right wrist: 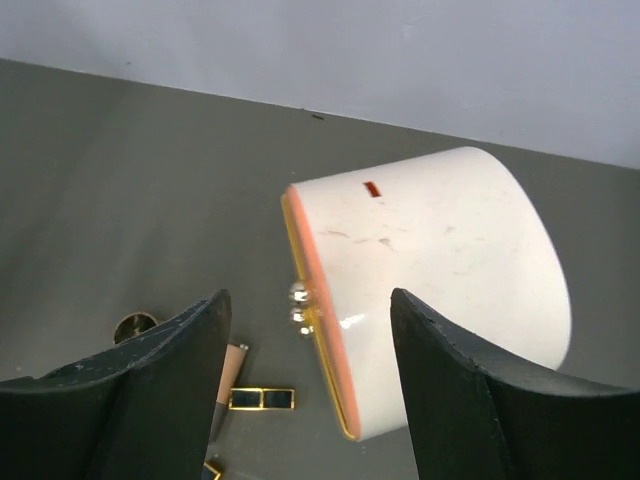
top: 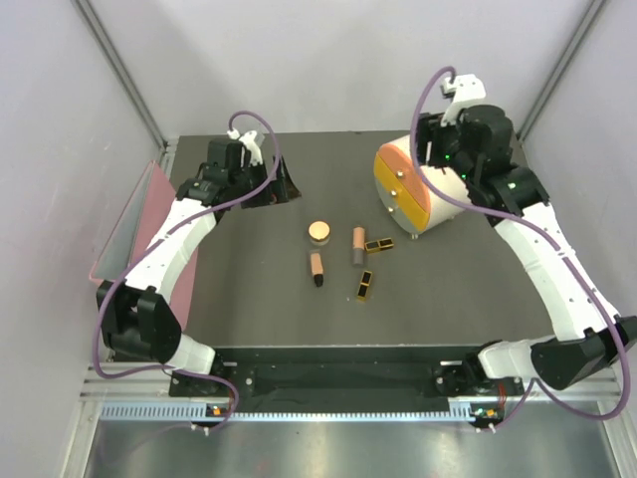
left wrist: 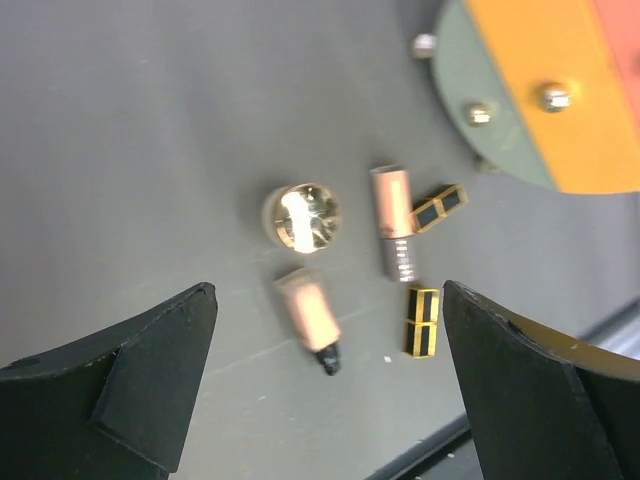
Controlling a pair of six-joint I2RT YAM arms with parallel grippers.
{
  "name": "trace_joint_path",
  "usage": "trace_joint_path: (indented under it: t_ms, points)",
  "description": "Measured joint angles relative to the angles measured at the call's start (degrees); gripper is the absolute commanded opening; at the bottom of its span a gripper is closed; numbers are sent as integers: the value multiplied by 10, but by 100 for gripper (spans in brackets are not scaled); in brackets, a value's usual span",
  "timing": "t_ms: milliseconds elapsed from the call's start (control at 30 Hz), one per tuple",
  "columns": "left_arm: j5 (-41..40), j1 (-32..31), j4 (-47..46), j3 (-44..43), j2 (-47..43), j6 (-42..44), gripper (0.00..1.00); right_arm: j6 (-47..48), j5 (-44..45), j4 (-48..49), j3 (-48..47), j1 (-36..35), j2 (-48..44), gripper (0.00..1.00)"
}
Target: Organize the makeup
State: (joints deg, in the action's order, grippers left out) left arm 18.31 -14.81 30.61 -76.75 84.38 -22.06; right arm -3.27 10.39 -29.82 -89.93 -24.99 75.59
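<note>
Five makeup items lie mid-table: a round peach compact (top: 318,233) (left wrist: 303,217), a peach tube with a black tip (top: 317,269) (left wrist: 311,316), a peach tube with a grey end (top: 358,245) (left wrist: 393,232), and two black-and-gold cases (top: 378,244) (top: 365,285) (left wrist: 439,208) (left wrist: 423,321). My left gripper (top: 281,184) (left wrist: 330,375) is open and empty, high above the table's back left. My right gripper (top: 430,149) (right wrist: 310,385) is open and empty, hovering over the cream box (top: 418,189) (right wrist: 440,270) with orange-yellow drawers.
A pink open-topped box stands at the table's left edge, partly under the left arm. The drawer box has small metal knobs (right wrist: 298,293) on its front, which faces the makeup. The table's front edge (top: 348,349) runs below the items.
</note>
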Motion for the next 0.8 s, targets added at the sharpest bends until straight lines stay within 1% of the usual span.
trace_joint_path:
  t_ms: [200,300,367,400,500,533,567,600,633,667,800]
  points:
    - [70,-13,-45,0,5,-26,98,-21,-48,-5,-7,114,15,66]
    - [100,-36,-69,-2,23,-37,95,-25,-69,-18,-36,144,50,65]
    - [120,-56,-75,-15,48,-45,94,-26,-87,-28,-56,151,75,61]
    - [128,-67,-76,-27,67,-49,94,-26,-95,-33,-64,152,87,57]
    - [148,-94,-83,-62,120,-64,91,-28,-117,-46,-80,154,113,36]
    - [156,-102,-88,-72,136,-72,88,-32,-123,-50,-84,154,120,26]
    - [164,-109,-98,-79,150,-83,84,-34,-129,-53,-86,154,125,19]
    - [173,-115,-106,-84,163,-92,83,-36,-135,-57,-88,154,131,13]
    - [182,-121,-116,-87,174,-103,82,-40,-141,-60,-88,154,134,3]
    - [188,-125,-126,-90,181,-112,82,-43,-145,-63,-88,154,137,0]
    - [220,-137,-176,-107,212,-161,79,-50,-156,-69,-88,154,145,0]
